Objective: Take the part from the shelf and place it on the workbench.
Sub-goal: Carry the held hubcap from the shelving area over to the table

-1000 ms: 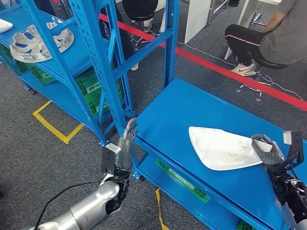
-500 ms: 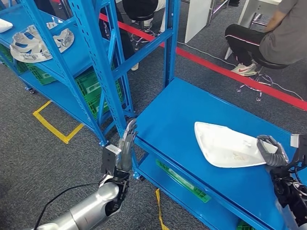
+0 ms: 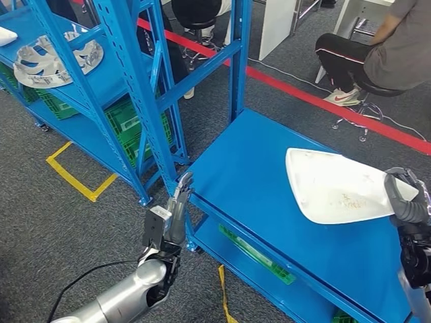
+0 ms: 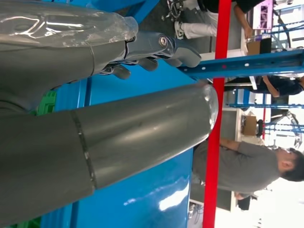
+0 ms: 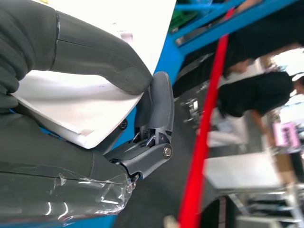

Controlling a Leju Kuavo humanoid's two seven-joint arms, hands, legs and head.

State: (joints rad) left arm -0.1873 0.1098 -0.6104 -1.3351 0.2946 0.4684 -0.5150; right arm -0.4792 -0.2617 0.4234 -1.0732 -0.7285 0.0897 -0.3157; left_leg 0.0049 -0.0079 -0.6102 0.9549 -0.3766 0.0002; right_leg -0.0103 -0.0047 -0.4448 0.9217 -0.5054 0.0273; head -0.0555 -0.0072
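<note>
Counted against the low blue metal workbench (image 3: 244, 176), of which there is one: a single white, smooth, shell-shaped plastic part (image 3: 338, 190) sits over its far right end. Two tall blue steel shelving racks (image 3: 133, 74) stand to its left. On the rack furthest from the workbench lie perhaps two grey-and-white perforated parts (image 3: 48, 62), though they overlap and may be more. Green plastic crates (image 3: 129, 124) number at least two under the racks. One red barrier tape (image 3: 330, 106) runs behind the workbench, and one yellow taped corner (image 3: 76, 180) marks the carpet left of it.
</note>
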